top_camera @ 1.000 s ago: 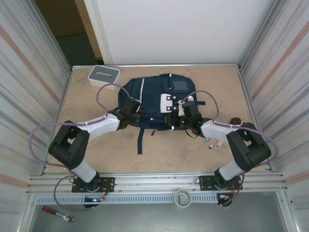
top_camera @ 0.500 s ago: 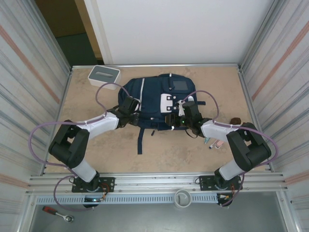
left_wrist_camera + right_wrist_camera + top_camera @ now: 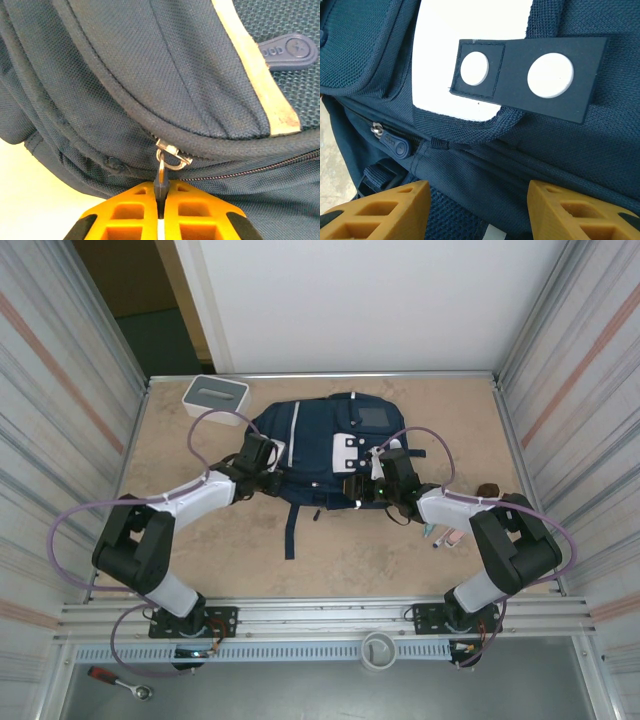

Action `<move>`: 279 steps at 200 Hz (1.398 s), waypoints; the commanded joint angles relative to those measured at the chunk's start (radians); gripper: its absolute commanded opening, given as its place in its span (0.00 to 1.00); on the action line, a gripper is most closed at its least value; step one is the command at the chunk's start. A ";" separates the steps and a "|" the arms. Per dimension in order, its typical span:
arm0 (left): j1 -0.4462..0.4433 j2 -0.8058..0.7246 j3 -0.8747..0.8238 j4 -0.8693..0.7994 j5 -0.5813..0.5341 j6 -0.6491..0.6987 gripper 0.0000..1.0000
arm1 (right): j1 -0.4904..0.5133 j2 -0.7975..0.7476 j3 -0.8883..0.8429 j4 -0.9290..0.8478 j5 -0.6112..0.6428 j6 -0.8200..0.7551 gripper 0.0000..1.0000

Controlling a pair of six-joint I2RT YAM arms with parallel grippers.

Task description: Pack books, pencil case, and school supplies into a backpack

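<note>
Little writing can be read. In the left wrist view, a navy rubber tab [image 3: 287, 50] at the upper right bears raised letters, of which only "OOD" and a small round mark show. In the right wrist view, a second rubber zip tab [image 3: 395, 145] at the left carries tiny lettering too small to read.

One backpack [image 3: 315, 445] lies flat at the centre of the top view. It has one thin white stripe [image 3: 293, 425], one grey square patch [image 3: 372, 417] and a white panel [image 3: 345, 450]. Seen close up, one dark patch [image 3: 530, 77] on that panel has two round white dots.

The left gripper [image 3: 262, 462] is at the backpack's left edge. Its two orange fingers [image 3: 125, 210] are pressed together, pinching one metal zip pull [image 3: 161, 175] under a piped seam.

The right gripper [image 3: 368, 485] is at the backpack's lower edge. Its two fingers [image 3: 375, 207] stand apart over the navy fabric.

Two school supplies lie right of centre, close to the backpack: one teal marker [image 3: 430, 531] and, just beside it, one pink stick [image 3: 452, 537]. One white box [image 3: 215, 395] sits at the upper left. One small dark lump [image 3: 487, 489] lies at the right. One red-handled tool [image 3: 118, 680] lies at the lower left.
</note>
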 commanded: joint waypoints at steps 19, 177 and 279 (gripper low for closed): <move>0.053 -0.102 -0.032 0.029 -0.058 0.053 0.00 | -0.047 0.028 0.004 -0.152 0.106 -0.021 0.54; 0.079 -0.173 -0.165 0.152 0.339 0.114 0.00 | -0.086 -0.177 0.015 -0.255 -0.038 0.007 0.56; -0.030 -0.175 -0.238 0.252 0.507 0.132 0.00 | -0.029 -0.131 -0.089 -0.102 0.188 0.326 0.75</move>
